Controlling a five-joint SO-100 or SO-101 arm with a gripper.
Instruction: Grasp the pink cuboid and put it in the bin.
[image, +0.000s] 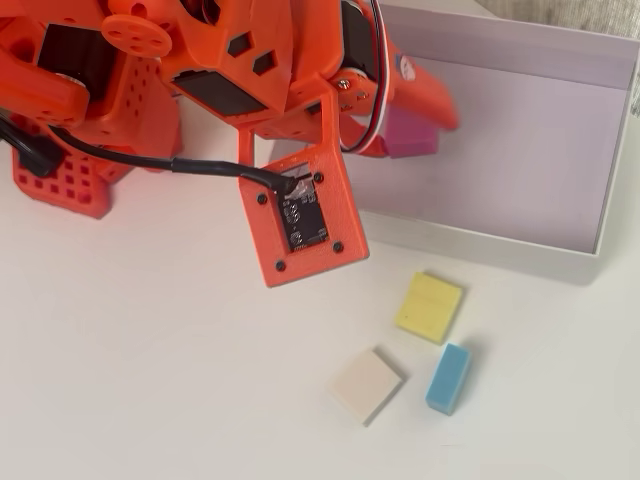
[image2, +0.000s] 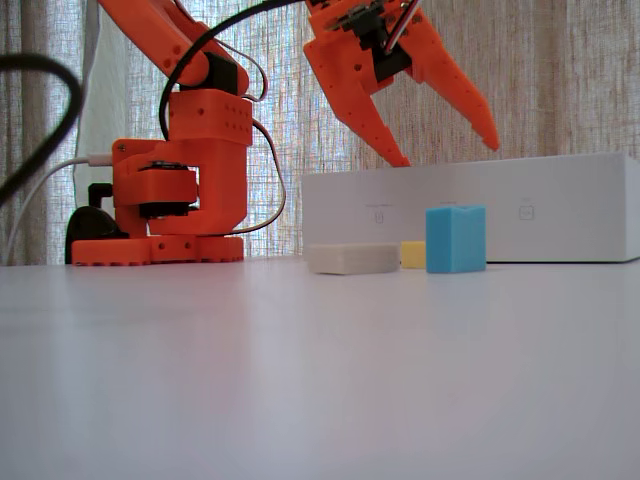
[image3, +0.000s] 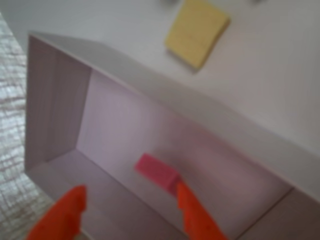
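Quick count: 4 blocks total, 1 pink, 1 yellow, 1 cream, 1 blue, plus 1 white box and 1 orange arm w/ 1 gripper.

Pink block is small, flat, matte magenta. It's lying on the box floor, upper middle of the overhead view, partly tucked under the arm. In the wrist view it sits low center, long axis running upper left to lower right, nothing gripping it.

Gripper's jaws are spread wide w/ nothing between them, hanging above the box in the fixed view. The other 3 blocks sit on the table outside the box, lower right of the overhead view, close together but not touching afaict.
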